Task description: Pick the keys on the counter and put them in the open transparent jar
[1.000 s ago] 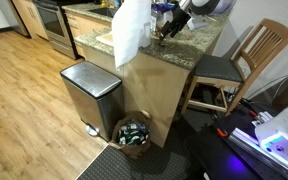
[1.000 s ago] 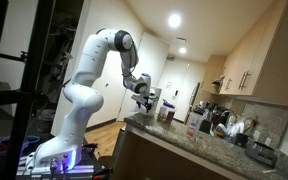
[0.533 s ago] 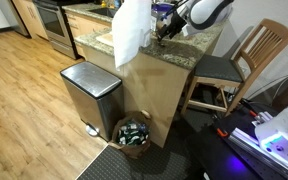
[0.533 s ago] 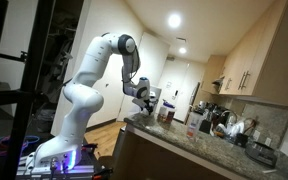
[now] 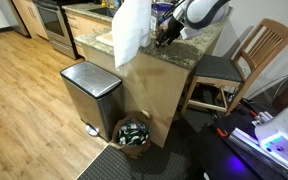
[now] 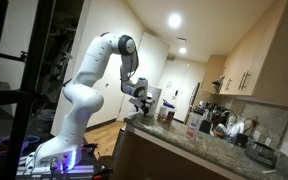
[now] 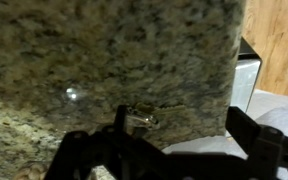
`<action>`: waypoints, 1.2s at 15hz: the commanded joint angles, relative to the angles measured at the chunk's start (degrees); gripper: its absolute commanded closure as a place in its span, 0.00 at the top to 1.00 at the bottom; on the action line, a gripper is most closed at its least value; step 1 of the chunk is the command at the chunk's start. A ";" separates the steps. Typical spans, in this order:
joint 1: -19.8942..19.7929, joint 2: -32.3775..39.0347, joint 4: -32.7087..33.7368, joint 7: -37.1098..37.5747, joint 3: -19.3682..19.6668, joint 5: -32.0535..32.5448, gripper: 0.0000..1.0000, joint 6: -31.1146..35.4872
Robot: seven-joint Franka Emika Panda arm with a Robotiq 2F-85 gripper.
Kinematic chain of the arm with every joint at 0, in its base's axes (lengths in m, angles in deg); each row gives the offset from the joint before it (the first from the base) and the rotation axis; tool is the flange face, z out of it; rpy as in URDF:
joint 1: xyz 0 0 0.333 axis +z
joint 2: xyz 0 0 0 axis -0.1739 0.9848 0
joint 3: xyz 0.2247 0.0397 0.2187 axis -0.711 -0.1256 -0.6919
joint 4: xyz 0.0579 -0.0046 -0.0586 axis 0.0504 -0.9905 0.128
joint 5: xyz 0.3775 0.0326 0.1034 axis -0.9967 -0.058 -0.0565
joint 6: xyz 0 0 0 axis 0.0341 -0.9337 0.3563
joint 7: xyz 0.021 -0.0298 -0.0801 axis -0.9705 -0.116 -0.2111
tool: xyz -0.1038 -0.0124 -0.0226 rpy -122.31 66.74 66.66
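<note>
Wrist view first: your tool (image 7: 179,125) is spread wide open with nothing in its grip. One dark finger (image 7: 89,150) sits low in the picture and the other (image 7: 254,140) is off toward the edge. The keys (image 7: 141,118) lie on the speckled granite desk (image 7: 104,50) between those fingers, closer to the first one and not clamped. I can't tell if that finger actually touches them.

Past the desk's edge you can see the steel trash can (image 7: 246,68) and the wood floor (image 7: 279,35) down below.

In both exterior views the tool (image 5: 164,37) (image 6: 139,100) is down at the desk's corner. Beside it in an exterior view hangs a white cloth (image 5: 132,30). Just behind the tool there's a blue-purple band that I take for the open transparent jar (image 5: 161,11), too small to be sure. Farther out is a wooden chair (image 5: 246,58).
</note>
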 commanded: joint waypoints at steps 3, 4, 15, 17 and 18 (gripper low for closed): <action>-1.97 -0.04 0.40 0.18 -1.97 0.37 1.00 -1.59; -2.07 -0.04 0.43 0.18 -1.95 0.37 1.00 -1.65; 0.33 0.19 0.29 11.95 2.45 13.29 1.00 0.95; 0.18 -0.09 0.44 11.24 2.40 13.46 1.00 -0.28; 0.22 -0.09 0.44 11.47 2.36 13.46 1.00 -0.24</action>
